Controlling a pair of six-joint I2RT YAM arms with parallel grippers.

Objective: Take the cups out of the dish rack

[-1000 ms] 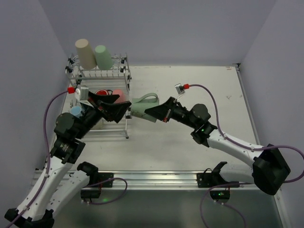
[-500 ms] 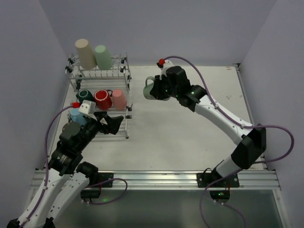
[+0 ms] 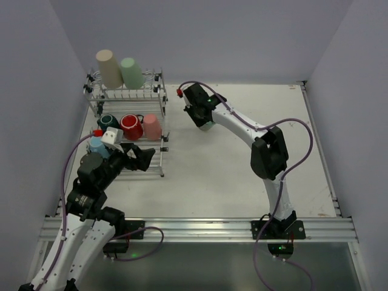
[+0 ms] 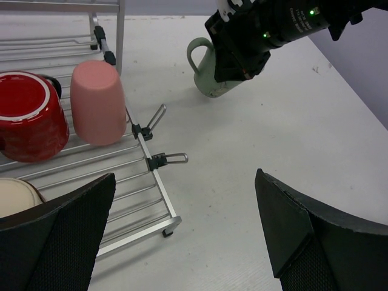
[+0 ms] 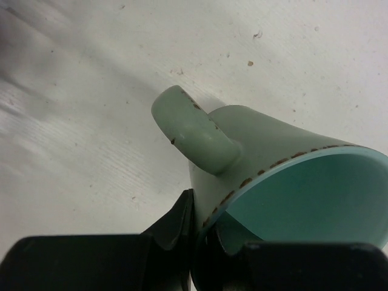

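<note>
My right gripper (image 5: 203,227) is shut on the rim of a pale green mug (image 5: 273,151) with a teal inside, one finger outside the wall and one inside. The left wrist view shows this mug (image 4: 209,70) tilted, handle to the left, its base close to the table right of the dish rack (image 4: 154,182). From above, the right gripper (image 3: 203,120) hides the mug. In the dish rack (image 3: 162,151) lie a dark green mug (image 3: 108,121), a red mug (image 3: 131,126), a pink cup (image 3: 152,127) and a light blue cup (image 3: 97,145). A beige cup (image 3: 109,68) and a mint green cup (image 3: 130,71) stand on the back tier. My left gripper (image 3: 142,159) hangs open over the rack's front right corner, holding nothing.
The rack fills the table's back left corner, close to the left wall. The right arm (image 3: 267,157) stretches from its base across the middle of the table. Bare white table lies right of the rack. A cream rounded thing (image 4: 18,194) shows at the rack's near end.
The right arm has carried the pale green mug away from the rack's side to the back middle of the table. The left arm has drawn back from the rack towards its base.
</note>
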